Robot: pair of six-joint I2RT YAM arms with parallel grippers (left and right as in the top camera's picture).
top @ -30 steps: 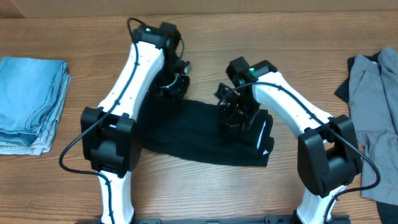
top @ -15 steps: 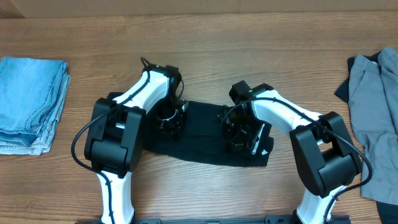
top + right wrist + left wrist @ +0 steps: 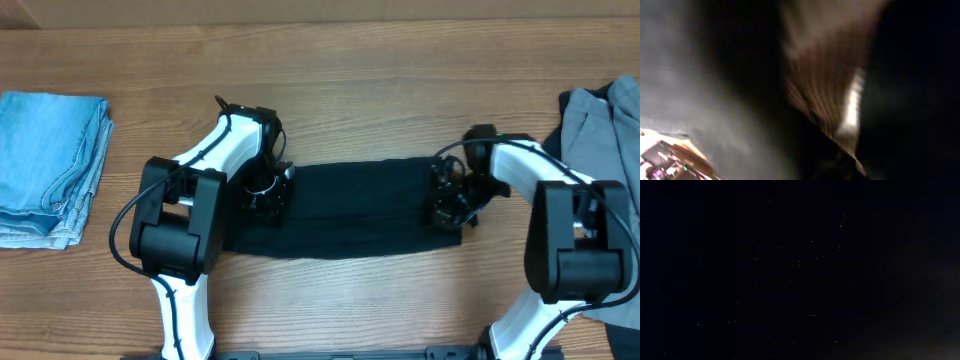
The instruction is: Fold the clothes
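black garment [image 3: 355, 210]: lies on the tabletop [image 3: 350, 80], stretched between both hands.
left hand [image 3: 268, 192]: clamped shut on its left end.
right hand [image 3: 448, 203]: clamped shut on its right end.
change: right hand farther right, cloth drawn wider.

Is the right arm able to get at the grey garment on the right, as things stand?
Likely not yet: the right tool is shut on the end of the black cloth. The grey garment lies close by, nothing between them, so once it lets go the way looks free.
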